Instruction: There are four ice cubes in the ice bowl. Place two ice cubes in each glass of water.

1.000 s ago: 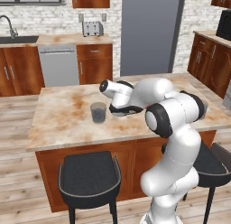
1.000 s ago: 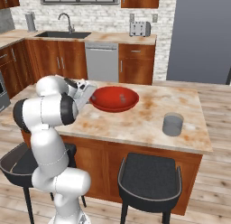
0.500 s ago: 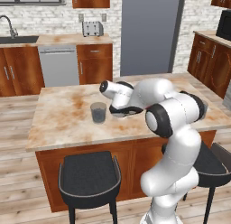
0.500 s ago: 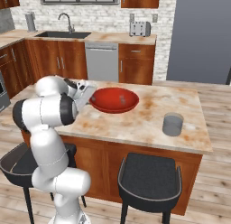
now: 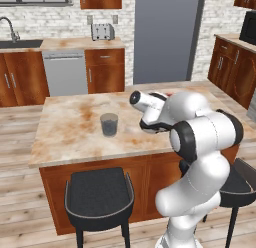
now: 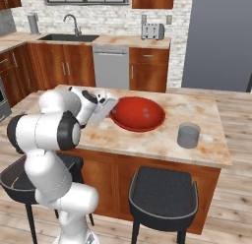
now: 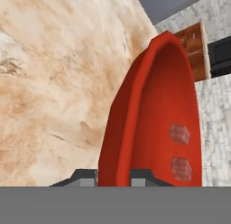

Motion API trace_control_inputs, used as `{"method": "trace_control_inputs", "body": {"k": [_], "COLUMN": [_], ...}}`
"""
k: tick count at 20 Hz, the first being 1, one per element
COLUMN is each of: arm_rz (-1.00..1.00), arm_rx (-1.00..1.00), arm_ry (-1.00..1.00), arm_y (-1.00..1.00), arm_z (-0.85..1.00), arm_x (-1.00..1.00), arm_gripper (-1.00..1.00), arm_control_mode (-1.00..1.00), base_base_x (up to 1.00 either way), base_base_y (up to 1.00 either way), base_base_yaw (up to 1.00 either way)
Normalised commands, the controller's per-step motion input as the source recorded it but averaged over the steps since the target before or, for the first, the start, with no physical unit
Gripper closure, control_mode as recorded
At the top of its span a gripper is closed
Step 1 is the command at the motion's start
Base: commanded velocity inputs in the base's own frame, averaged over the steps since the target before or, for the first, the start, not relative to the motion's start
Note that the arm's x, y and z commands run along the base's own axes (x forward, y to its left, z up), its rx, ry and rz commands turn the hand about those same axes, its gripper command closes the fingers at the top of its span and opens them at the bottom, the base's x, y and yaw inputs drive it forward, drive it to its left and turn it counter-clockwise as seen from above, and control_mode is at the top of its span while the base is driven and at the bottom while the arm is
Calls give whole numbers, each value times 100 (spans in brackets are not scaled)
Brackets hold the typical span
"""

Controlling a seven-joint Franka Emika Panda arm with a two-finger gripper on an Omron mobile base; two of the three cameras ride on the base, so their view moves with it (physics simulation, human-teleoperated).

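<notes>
The ice bowl [image 6: 138, 113] is held in the air above the island counter. One glass of water [image 6: 188, 135] stands apart from the bowl; another [image 5: 109, 124] stands on bare stone. The gripper [image 7: 113, 175] is pinched on the bowl's rim. Two ice cubes [image 7: 179, 133] lie inside.

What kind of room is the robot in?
It looks like a home kitchen. There is a sink with a tap, a toaster on the back counter, and a dishwasher set between wooden cabinets.
</notes>
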Motion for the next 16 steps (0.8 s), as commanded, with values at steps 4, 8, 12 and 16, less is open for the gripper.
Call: {"method": "trace_control_inputs", "body": {"k": [4,8,12,16], "arm_rz": [3,0,0,0], "arm_rx": [0,0,0,0], "arm_ry": [-17,0,0,0], "arm_y": [-6,0,0,0], "arm_z": [1,0,0,0], "arm_x": [0,0,0,0], "arm_gripper": [100,100,100,100], "arm_control_mode": [-100,-100,-100,-100], "base_base_x": [0,0,0,0], "base_base_y": [0,0,0,0], "base_base_yaw": [0,0,0,0]}}
